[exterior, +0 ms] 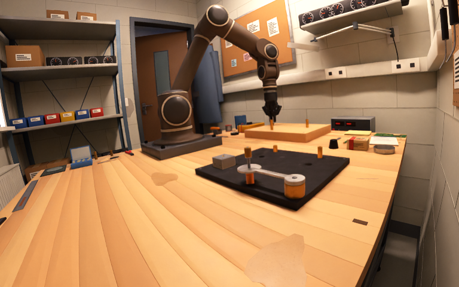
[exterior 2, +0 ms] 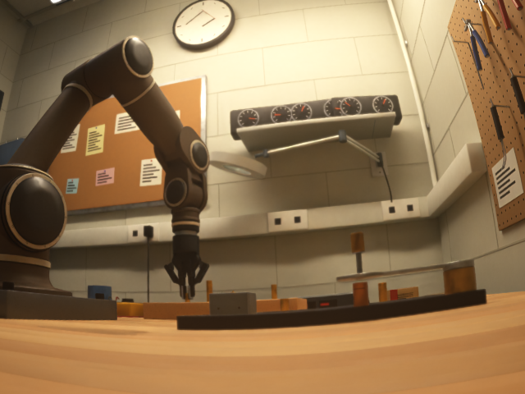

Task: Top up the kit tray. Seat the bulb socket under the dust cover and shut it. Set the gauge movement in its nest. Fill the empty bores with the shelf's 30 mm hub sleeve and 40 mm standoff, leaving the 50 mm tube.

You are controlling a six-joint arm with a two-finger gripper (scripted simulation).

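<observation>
The black kit tray (exterior: pixel 274 174) lies mid-bench with several orange sleeves standing in its bores and some bores open. A grey box-shaped gauge movement (exterior: pixel 223 161) sits at its left corner. A silver arm with an orange drum (exterior: pixel 294 186) lies along its front. Behind it, on the low wooden shelf block (exterior: pixel 287 131), an orange sleeve (exterior: pixel 271 124) stands at the left and another (exterior: pixel 307 123) at the right. My gripper (exterior: pixel 271 119) is down over the left sleeve with its fingers closed around it. In the second side camera, the gripper (exterior 2: pixel 186 291) reaches the block's top.
A small carton (exterior: pixel 358 142) sits right of the tray with a black knob (exterior: pixel 333 144) and a round tin (exterior: pixel 384 149). A power supply (exterior: pixel 352 123) stands at the wall. My base (exterior: pixel 181 144) stands to the left.
</observation>
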